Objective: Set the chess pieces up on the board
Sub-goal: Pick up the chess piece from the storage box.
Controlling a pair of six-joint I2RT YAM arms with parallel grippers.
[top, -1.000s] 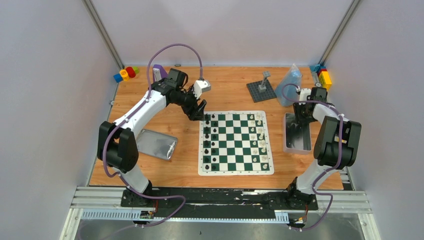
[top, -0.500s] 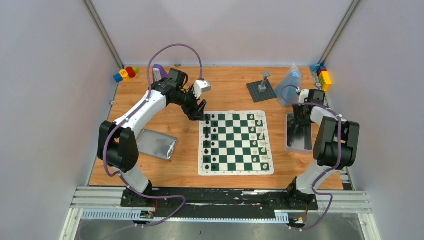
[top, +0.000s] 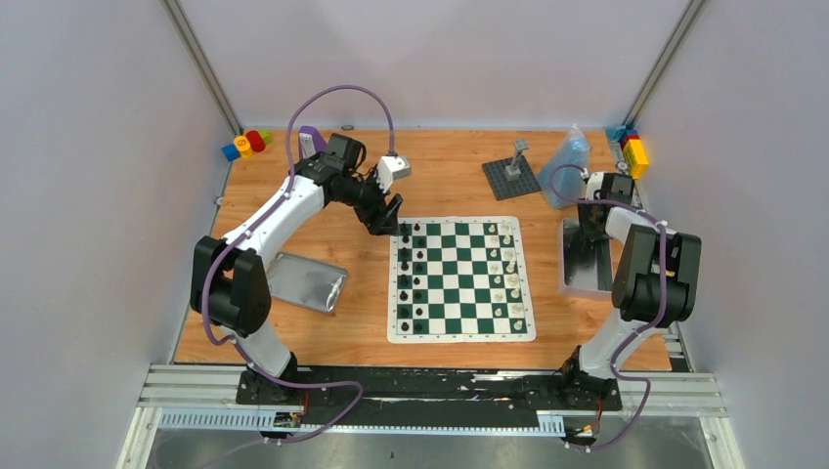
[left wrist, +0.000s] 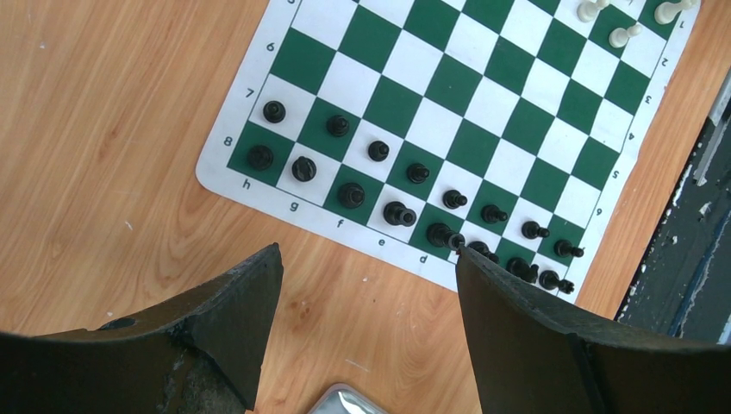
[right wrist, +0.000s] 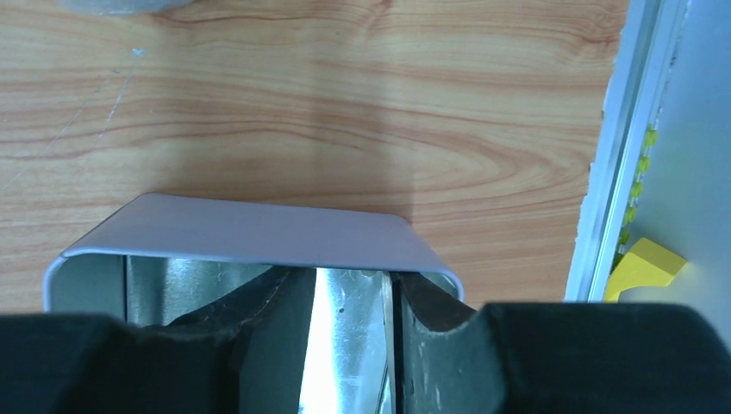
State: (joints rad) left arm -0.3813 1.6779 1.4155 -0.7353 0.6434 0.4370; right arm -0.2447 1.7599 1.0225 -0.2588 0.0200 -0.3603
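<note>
Jaws of your left gripper (left wrist: 366,259) stood wide apart and empty, just beside the upper-left corner of the green-and-white checkered roll-up board (top: 459,335) at centre frame. Right gripper (right wrist: 349,278) jaws stood narrowly apart inside the silver metal tin (right wrist: 241,231) at right; you could not tell whether they held anything. Black plastic pieces (left wrist: 351,195) and cream pieces (top: 503,266) lined opposite board edges. Your best course was probably to centre on one piece, close gently, and lift straight clear of the tin wall.

I'm sitting in a robot lab cell: grey panel walls (top: 98,195) boxing in a wooden table (top: 450,176), aluminium rail (top: 186,391) running along front.
</note>
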